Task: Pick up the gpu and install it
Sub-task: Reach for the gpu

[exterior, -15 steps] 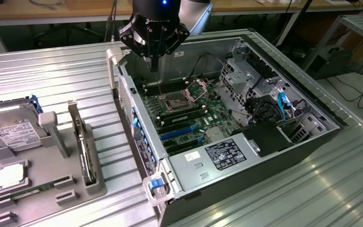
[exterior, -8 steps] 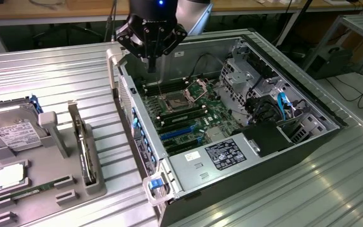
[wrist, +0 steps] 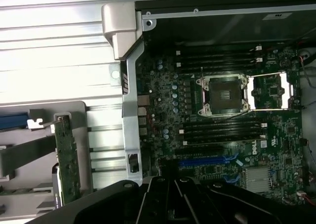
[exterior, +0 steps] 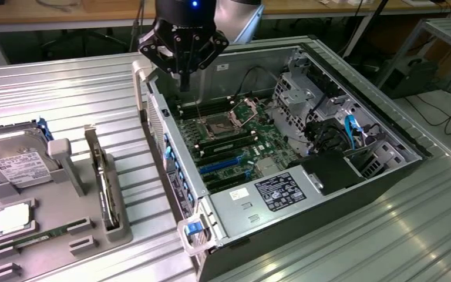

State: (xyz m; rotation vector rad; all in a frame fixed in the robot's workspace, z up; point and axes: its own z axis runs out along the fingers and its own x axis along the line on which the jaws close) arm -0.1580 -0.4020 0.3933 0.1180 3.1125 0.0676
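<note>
Tool (exterior: pixel 185 86) (wrist: pixel 171 187) was shut, fingers together, nothing in it. It hung over the open PC case (exterior: pixel 304 247), above the mobo (exterior: pixel 245 147) (wrist: pixel 222 135) at the end w/ the CPU socket (exterior: pixel 214 126) (wrist: pixel 222 93). Gpu (exterior: pixel 103 176) (wrist: pixel 66 159) stood on edge in a slot of the grey holder (exterior: pixel 120 232) on the worktop (exterior: pixel 53 94), to the exterior view's left of the case, well apart from the tool. Hard drive (exterior: pixel 14 167) lay further left on the same holder.
</note>
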